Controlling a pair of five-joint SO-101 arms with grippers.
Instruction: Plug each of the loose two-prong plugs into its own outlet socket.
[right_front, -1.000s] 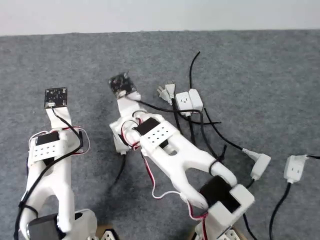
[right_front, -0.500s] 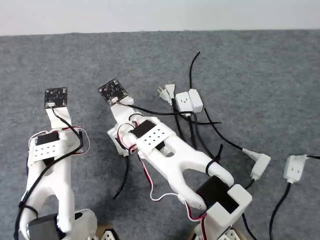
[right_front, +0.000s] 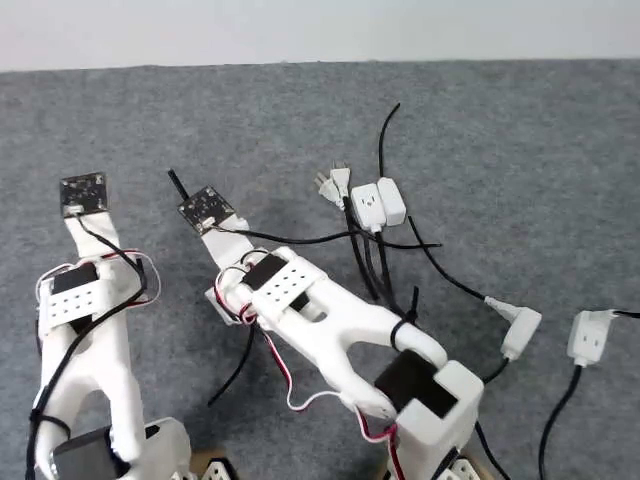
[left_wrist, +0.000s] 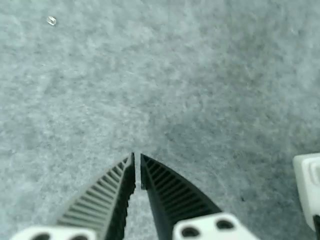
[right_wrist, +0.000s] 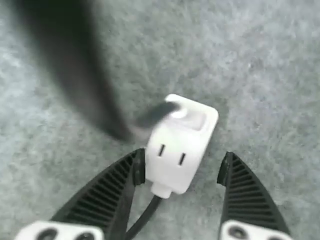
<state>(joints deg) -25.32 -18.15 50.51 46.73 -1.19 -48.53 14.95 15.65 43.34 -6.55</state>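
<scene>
Right gripper (right_wrist: 182, 166) spread wide around a white outlet socket (right_wrist: 180, 145) on the grey bench (right_front: 520, 130), left gripper (left_wrist: 137, 160) closed, empty, over bare bench, loose plug (right_front: 333, 183) nearer the far edge.

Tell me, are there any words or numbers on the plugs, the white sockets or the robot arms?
No text can be read anywhere.
The white socket between the right hand's open fingers: two slots only, no letters.
The dark square boards on the wrists: any print is too small to read.
The loose plug and the grey mat: no marks visible.
</scene>
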